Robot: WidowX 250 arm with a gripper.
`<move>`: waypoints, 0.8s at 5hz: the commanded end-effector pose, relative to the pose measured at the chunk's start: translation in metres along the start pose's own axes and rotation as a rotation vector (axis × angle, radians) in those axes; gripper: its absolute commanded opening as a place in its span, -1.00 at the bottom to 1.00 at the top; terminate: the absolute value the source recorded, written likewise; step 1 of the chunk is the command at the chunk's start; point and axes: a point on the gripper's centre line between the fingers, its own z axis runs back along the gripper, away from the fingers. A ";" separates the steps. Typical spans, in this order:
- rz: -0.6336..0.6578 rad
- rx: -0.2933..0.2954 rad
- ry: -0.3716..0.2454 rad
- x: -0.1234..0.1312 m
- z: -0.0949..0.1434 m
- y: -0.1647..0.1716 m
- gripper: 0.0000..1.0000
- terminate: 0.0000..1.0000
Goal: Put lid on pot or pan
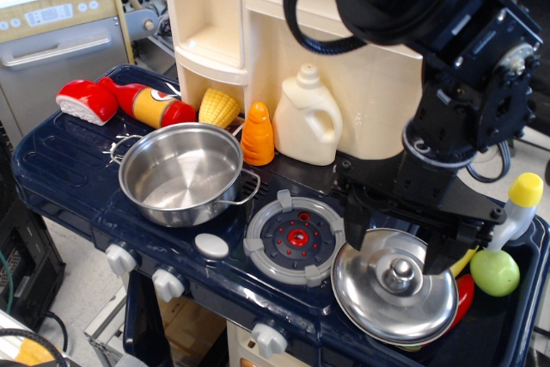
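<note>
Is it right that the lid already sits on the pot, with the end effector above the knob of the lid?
Not quite. In the observation.image view the lid lies right of the burner ring, apart from the open, uncovered pot. The end effector is indeed above the knob of the lid.

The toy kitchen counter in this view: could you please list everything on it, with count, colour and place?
pot: one, steel, counter left, uncovered
lid: one, steel, front right over the sink
burner ring: one, grey with red centre, middle
jug: one, cream, back
cone: one, orange, beside the pot
corn: one, yellow, back
ketchup bottle: one, red, back left
sushi: one, red-white, far left
apple: one, green, right
squeeze bottle: one, white, yellow cap, right
pincer: one, black, above the lid, open
</note>
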 end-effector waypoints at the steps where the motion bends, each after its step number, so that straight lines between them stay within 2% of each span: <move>1: 0.019 -0.085 -0.044 0.001 -0.003 -0.004 1.00 -1.00; 2: 0.045 -0.121 -0.033 0.000 -0.009 -0.006 -1.00 -1.00; 4: 0.031 -0.096 -0.027 0.002 -0.005 -0.006 -1.00 -1.00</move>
